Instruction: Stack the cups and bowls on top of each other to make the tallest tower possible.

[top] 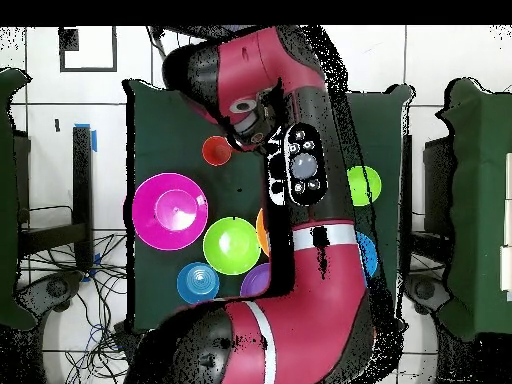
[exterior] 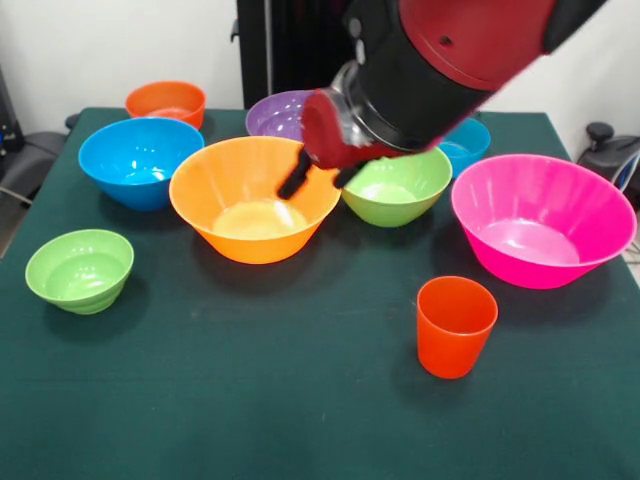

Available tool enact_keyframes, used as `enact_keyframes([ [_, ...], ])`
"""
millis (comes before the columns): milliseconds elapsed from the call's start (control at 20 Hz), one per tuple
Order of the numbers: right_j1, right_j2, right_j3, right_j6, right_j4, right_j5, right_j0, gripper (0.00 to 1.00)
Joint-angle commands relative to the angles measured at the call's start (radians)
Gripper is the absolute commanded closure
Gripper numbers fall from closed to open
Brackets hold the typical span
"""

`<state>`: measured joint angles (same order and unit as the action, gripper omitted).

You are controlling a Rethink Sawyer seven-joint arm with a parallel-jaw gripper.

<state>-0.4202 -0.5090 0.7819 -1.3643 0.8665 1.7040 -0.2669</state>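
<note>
Hidden parts: in the overhead view most of the table (top: 160, 130) is covered by the red and black arm (top: 310, 200). The big orange bowl (exterior: 255, 198) is seen there only as a thin slice beside the arm, and the purple bowl (exterior: 280, 114) and the big blue bowl (exterior: 140, 160) only as small bits.
Gripper: the gripper (exterior: 320, 178) is seen in the front view, held high above the table, on the near side of the big orange bowl. Two dark fingers are seen with a wide gap between them, and nothing is held. In the overhead view it cannot be made out under the arm.
Cup: the orange-red cup (exterior: 456, 325) is stood upright and alone near the front of the table, well apart from the gripper. It is also seen from above (top: 217, 151).
Bowls: no bowl is stacked; each is set on the table by itself. The pink bowl (exterior: 543, 218) is at the right, with the medium green bowl (exterior: 397, 186) between it and the big orange bowl. The small green bowl (exterior: 80, 270) is at the left front.
Cut off: the small blue bowl (exterior: 465, 143) and the purple bowl are partly blocked by the arm. The small orange bowl (exterior: 166, 102) is at the far left.
</note>
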Motion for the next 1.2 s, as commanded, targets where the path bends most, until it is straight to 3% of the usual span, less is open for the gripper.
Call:
enact_keyframes([
  [50,-0.053,0.104,0.091,0.040,0.023,0.056,-0.008,0.00],
  [250,-0.081,0.116,0.240,-0.041,-0.099,0.010,-0.025,0.00],
  [500,-0.077,0.109,0.335,-0.082,-0.224,-0.002,-0.023,0.00],
  [600,-0.089,0.117,0.392,-0.146,-0.278,-0.042,-0.028,0.00],
  [950,-0.177,0.159,0.660,-0.300,-0.466,-0.242,-0.034,0.00],
  [1200,-0.288,0.195,0.875,-0.316,-0.516,-0.463,-0.046,0.00],
])
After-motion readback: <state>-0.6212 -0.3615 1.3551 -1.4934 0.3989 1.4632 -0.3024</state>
